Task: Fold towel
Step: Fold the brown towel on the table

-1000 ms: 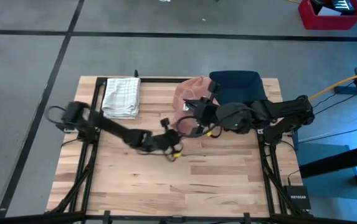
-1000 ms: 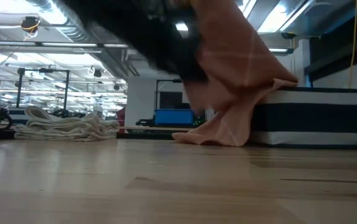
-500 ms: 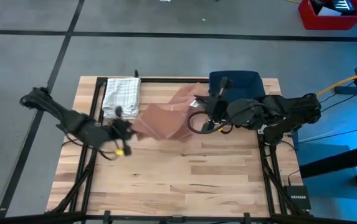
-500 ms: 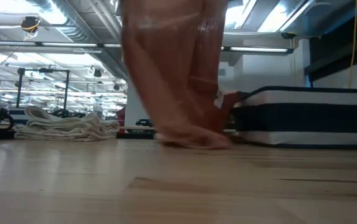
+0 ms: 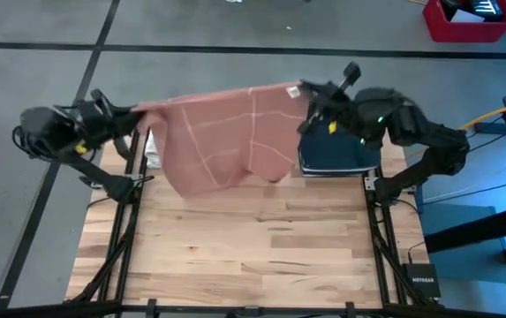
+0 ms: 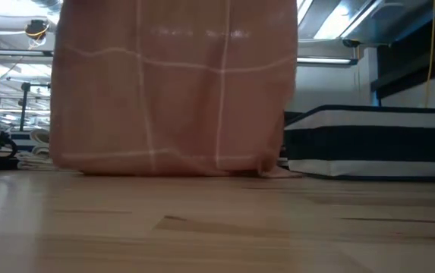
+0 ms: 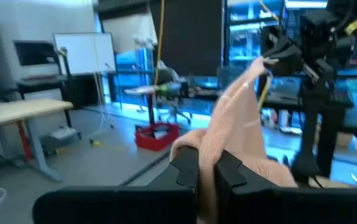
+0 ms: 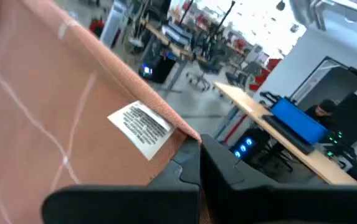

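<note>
A salmon towel [image 5: 226, 132] with thin white lines hangs spread like a sheet over the far half of the table. Its top edge is stretched between my two grippers. My left gripper [image 5: 139, 113] is shut on the towel's upper left corner, above the table's far left corner. My right gripper [image 5: 305, 91] is shut on the upper right corner, above the far edge. In the low view the towel [image 6: 171, 83] hangs down to the tabletop. Its white label [image 8: 141, 132] shows near the right gripper [image 8: 194, 155]. My left gripper pinches the towel's upper left corner [image 7: 214, 146] between its two fingers, coming level from the table's left. The cloth is bunched there and runs taut to the other gripper. My right gripper pinches the upper right corner [image 8: 179, 134], beside the label, coming level from the table's right. The towel hangs below it, its lower edge [image 6: 263, 171] down at the tabletop.
A dark open bin with pale stripes [image 5: 341, 150] lies at the table's far right. A stack of folded white towels [image 6: 39, 152] sits at the far left, mostly hidden behind the hanging towel. The near half of the wooden table [image 5: 253, 256] is bare.
Both grippers have risen and moved apart, the left toward the table's far left corner, the right toward the far edge. The towel, bunched between them a second ago, has been drawn out wide and lifted. It now hangs flat, with only its lower edge at the table.
</note>
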You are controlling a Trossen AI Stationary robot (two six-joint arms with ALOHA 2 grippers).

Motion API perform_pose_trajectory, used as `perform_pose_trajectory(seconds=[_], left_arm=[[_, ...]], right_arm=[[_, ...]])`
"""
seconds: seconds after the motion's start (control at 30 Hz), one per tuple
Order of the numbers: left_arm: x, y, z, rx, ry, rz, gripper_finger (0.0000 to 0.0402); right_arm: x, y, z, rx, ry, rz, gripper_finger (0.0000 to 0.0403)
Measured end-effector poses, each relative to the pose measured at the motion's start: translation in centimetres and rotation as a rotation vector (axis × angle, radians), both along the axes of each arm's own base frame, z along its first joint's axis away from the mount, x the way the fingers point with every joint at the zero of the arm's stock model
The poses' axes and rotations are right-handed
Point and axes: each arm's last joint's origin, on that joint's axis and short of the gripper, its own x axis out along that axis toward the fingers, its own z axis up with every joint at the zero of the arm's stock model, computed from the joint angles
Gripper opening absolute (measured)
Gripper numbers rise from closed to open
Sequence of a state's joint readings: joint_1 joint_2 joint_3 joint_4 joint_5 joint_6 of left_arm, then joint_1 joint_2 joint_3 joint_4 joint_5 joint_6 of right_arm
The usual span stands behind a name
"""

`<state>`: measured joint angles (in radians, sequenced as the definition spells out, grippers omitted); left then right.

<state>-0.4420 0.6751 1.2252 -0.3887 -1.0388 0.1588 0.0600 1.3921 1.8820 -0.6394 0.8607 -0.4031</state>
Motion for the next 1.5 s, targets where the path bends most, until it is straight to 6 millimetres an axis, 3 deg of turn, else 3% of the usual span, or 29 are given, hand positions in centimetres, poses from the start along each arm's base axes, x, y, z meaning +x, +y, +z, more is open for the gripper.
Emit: perform_pose_trajectory(seconds=[0.13, 0.43, 0.73, 1.0, 1.17, 1.5], left_arm=[[-0.9, 0.7, 1.6, 0.035, -0.058, 0.048, 0.0001], [-0.2, 0.8, 3.4, 0.157, -0.082, 0.149, 0.0001], [1.4, 1.2, 4.4, 0.403, 0.058, 0.336, 0.0001], [2.1, 2.3, 4.6, 0.564, 0.166, 0.445, 0.0], [2.1, 2.6, 5.3, 0.645, 0.036, 0.406, 0.0], [2.6, 3.2, 6.1, 0.758, -0.09, 0.406, 0.0]], right_arm=[[-0.8, -2.0, 1.1, -0.005, -0.08, 0.002, 0.0005], [-1.0, -4.8, 2.3, -0.089, -0.152, -0.035, 0.0005], [-1.7, -6.3, 4.4, -0.292, -0.217, -0.066, 0.0005], [-1.2, -8.8, 3.9, -0.317, -0.171, -0.104, 0.0005], [-1.2, -9.8, 4.7, -0.431, -0.22, -0.11, 0.0005], [-1.7, -9.8, 6.0, -0.584, -0.31, -0.044, 0.0005]])
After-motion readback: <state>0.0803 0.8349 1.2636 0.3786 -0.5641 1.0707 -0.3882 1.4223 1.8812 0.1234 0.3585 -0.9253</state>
